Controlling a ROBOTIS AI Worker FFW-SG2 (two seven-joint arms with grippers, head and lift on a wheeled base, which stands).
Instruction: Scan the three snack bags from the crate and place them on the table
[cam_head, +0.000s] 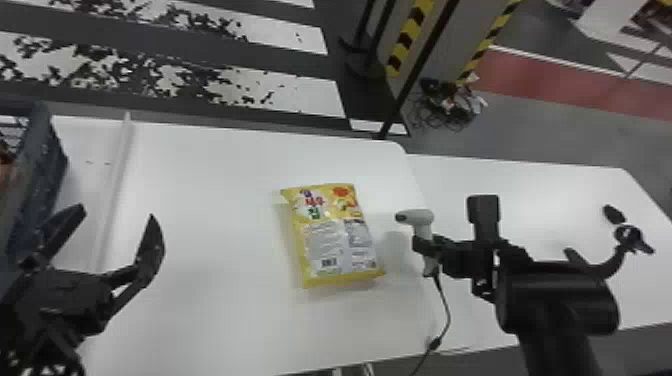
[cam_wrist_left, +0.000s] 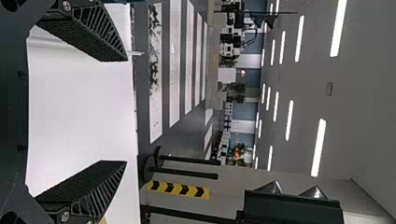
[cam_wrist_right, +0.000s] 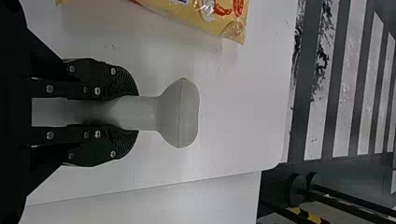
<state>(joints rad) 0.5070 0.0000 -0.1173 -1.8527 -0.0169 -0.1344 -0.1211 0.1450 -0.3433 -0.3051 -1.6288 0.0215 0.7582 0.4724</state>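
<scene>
Gripping the white scanner (cam_head: 420, 217) by its handle, the right gripper (cam_head: 429, 244) has its fingers closed on both sides of it, just to the right of the snack bag (cam_head: 336, 250). The scanner stands upright, its dark nose facing the bag; whether its foot touches anything cannot be determined. A cable (cam_head: 447, 310) drops from the handle toward the near side. The left gripper (cam_head: 117, 212) is spread wide, nothing between its fingers, well to the left of the bag.

The bag lies flat on the white table (cam_head: 215, 300), printed label up, with the barcode at its near end. Bare tabletop runs on all sides of it, the broadest stretch being between bag and left gripper. The table's right edge passes beyond the bag, close by the scanner, where a second white table (cam_head: 560, 195) adjoins. The far edge lies well past the bag, with a dark pole (cam_head: 400, 107) rising beyond its right corner. Well left of the bag, a raised strip (cam_head: 116, 175) crosses the surface.

Farther left of the bag sits the blue-grey crate (cam_head: 42, 170), cut off by the view; reddish-brown contents (cam_head: 5, 170) show inside, number and kind undetermined.
</scene>
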